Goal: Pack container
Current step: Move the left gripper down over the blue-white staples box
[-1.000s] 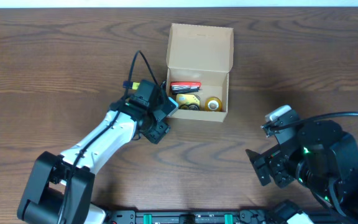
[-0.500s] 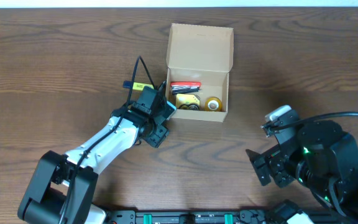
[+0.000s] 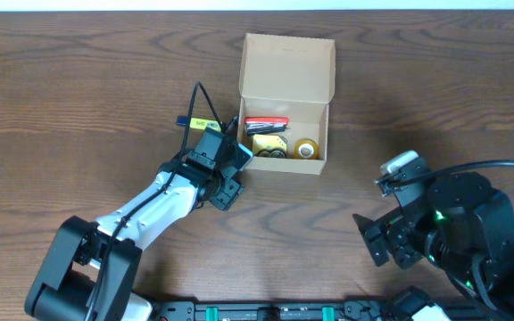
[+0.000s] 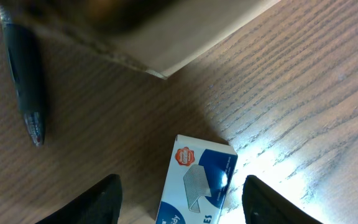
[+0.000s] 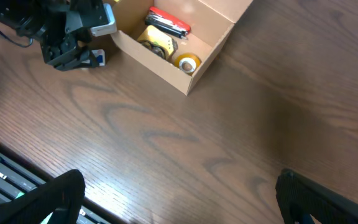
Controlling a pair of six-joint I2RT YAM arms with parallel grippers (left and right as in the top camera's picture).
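Note:
The container (image 3: 286, 57), a tan cardboard box with its lid standing open, holds a red tool (image 3: 266, 122) and a yellow roll (image 3: 306, 149). In the left wrist view its corner (image 4: 160, 37) is at the top. My left gripper (image 3: 236, 163) hovers by the box's front left corner. It is open (image 4: 182, 208), with its fingers (image 4: 107, 199) on either side of a blue and white staples box (image 4: 197, 180) that lies on the table, with a gap on each side. My right gripper (image 5: 179, 205) is open over bare wood at the front right (image 3: 377, 236).
A dark pen (image 4: 23, 74) lies left of the container, partly under the left arm's cable (image 3: 199, 123). The wooden table (image 3: 78, 80) stretches to both sides. A black rail (image 5: 5, 177) runs along the near edge.
The left arm has moved slightly beside the container's corner. The right arm has not moved.

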